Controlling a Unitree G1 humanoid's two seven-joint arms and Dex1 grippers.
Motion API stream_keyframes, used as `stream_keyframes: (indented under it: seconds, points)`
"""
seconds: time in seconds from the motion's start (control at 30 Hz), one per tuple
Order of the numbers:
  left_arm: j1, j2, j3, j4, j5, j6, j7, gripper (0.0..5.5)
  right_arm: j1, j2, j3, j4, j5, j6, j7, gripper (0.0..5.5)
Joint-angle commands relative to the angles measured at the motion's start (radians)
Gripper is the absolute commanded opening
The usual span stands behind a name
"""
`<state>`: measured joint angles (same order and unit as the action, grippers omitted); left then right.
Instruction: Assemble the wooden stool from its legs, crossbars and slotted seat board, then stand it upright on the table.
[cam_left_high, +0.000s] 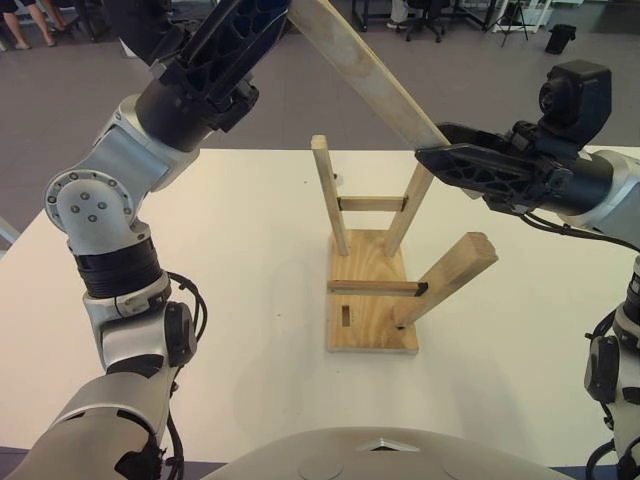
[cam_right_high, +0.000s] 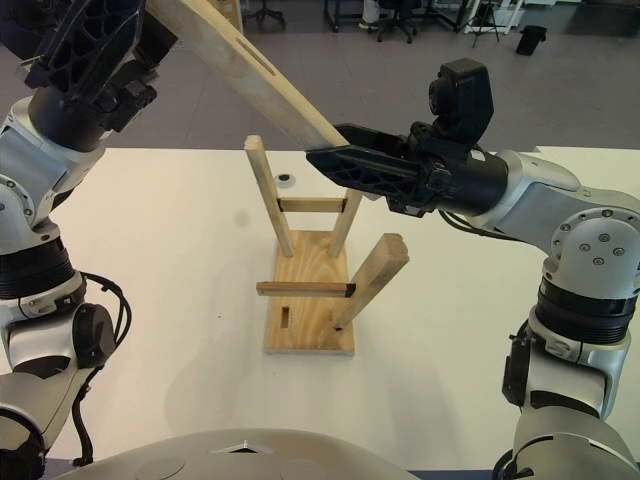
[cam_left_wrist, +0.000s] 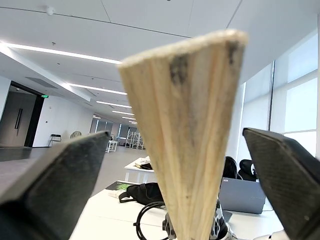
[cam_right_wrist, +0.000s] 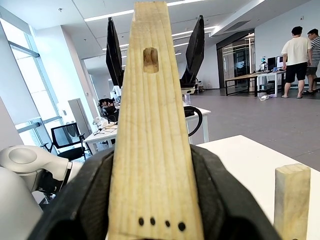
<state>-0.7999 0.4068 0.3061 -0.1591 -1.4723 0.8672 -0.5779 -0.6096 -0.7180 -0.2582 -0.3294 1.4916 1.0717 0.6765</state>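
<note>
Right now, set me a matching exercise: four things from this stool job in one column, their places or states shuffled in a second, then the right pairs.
1. seat board
2. loose leg
3. leaning leg
4. rear crossbar

A. joins the two rear legs
B. flat on the table
C. tilted, foot in the board
D. up in the air, held by the right gripper

Pairs: 1-B, 2-D, 3-C, 4-A

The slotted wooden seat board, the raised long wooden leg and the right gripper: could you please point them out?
Slotted wooden seat board (cam_left_high: 375, 338): left eye view, bare near end.
Long wooden leg (cam_left_high: 366, 65): left eye view, mid-length.
Right gripper (cam_left_high: 430, 140): left eye view, between fingertips.
</note>
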Motion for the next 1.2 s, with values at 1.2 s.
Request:
stream_keyframes:
  seconds: [1.2]
  points:
    - [0.066,0.285,0.100,0.012,0.079,0.027,-0.076,2.03,0.475,-0.069,-0.290,0.058,-0.268,-0.195,-0.030,3.89]
